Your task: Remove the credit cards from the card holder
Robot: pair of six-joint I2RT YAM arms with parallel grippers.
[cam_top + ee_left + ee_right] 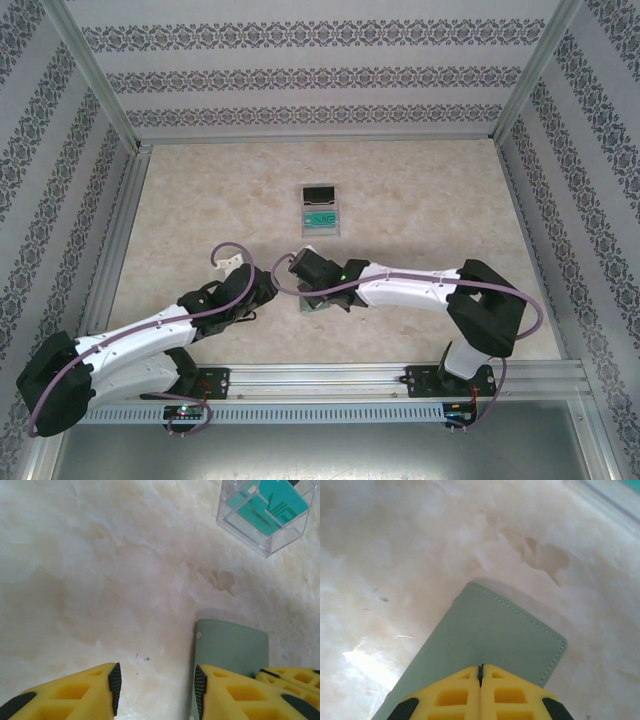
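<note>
Card holder [490, 635] is lying closed and flat toward the table's [450, 200] 6 o'clock side. In your right wrist view its long axis is running from 7 to 1 o'clock. At 12 o'clock from it, a clear tray [337, 212] is holding a teal card [320, 217] and a black card [320, 192]. Your right gripper [481, 672] is sitting over the holder with its jaws pressed together, hiding the near end, so you cannot tell whether it is pinching anything. Your left gripper [157, 680] is hanging partly open over bare table, one finger overlapping the holder's edge.
</note>
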